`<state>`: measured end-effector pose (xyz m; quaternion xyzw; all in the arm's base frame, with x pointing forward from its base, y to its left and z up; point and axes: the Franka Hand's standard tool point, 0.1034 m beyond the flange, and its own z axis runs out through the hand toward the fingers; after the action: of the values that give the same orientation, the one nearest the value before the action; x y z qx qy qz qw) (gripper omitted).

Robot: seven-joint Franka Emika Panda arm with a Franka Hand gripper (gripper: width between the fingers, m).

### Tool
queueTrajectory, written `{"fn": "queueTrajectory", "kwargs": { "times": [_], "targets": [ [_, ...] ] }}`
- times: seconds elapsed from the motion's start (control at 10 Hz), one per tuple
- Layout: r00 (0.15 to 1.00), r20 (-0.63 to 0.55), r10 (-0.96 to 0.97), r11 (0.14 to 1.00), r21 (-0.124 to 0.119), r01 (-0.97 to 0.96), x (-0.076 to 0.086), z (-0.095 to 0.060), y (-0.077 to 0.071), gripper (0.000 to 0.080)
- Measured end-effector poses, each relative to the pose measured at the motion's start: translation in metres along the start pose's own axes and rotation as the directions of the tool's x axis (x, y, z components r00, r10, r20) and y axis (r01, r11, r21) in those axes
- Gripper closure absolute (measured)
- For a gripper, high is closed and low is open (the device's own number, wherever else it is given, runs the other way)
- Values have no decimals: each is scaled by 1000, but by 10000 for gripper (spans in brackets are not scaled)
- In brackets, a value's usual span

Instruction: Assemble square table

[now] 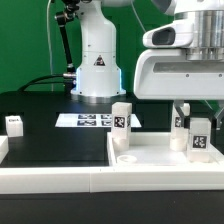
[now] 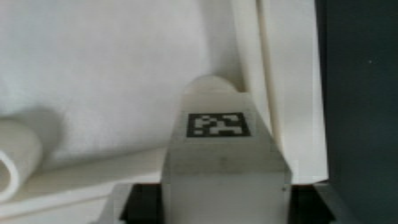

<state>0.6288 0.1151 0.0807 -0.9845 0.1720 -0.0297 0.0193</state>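
The white square table top [image 1: 150,155] lies at the front right of the exterior view. My gripper [image 1: 200,120] is shut on a white tagged leg [image 1: 200,138] and holds it upright over the top's right side. In the wrist view this leg [image 2: 221,150] sits between my black fingers [image 2: 143,203], its tag facing the camera, close beside the top's raised rim [image 2: 285,70]. A second leg [image 1: 121,127] stands on the top's corner at the exterior view's left. A rounded white part, probably a leg [image 2: 18,150], shows at the wrist view's edge.
A small white block sits on the black table at the exterior view's left. The marker board [image 1: 90,120] lies before the robot base [image 1: 95,65]. A long white rail [image 1: 60,178] runs along the front edge. A small tagged part [image 1: 180,121] shows behind the held leg.
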Motion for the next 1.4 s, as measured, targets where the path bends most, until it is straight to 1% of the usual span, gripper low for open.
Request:
{"fn": "queueTrajectory", "kwargs": {
  "times": [0.1,0.2,0.3,0.4,0.6,0.7,0.8,0.9,1.0,1.1,1.4],
  "targets": [
    [995,0,101,995,0,-101,-1,0,-1,511],
    [982,-2,190,982,7,-190,0,0,0,511],
    [969,-9,248,969,12,-248,1,0,0,509],
    [961,-10,275,961,13,-275,1,0,0,509],
    [922,-8,387,922,13,-387,1,0,0,509],
    [927,-9,374,927,12,-374,1,0,0,435],
    [927,-8,374,927,12,-374,1,1,0,435],
    [927,-8,374,927,12,-374,1,1,0,300],
    [927,-8,374,927,12,-374,1,1,0,182],
    [928,-8,374,928,12,-374,0,1,0,159],
    [929,-7,371,929,10,-371,-1,2,-2,150]
  ]
}}
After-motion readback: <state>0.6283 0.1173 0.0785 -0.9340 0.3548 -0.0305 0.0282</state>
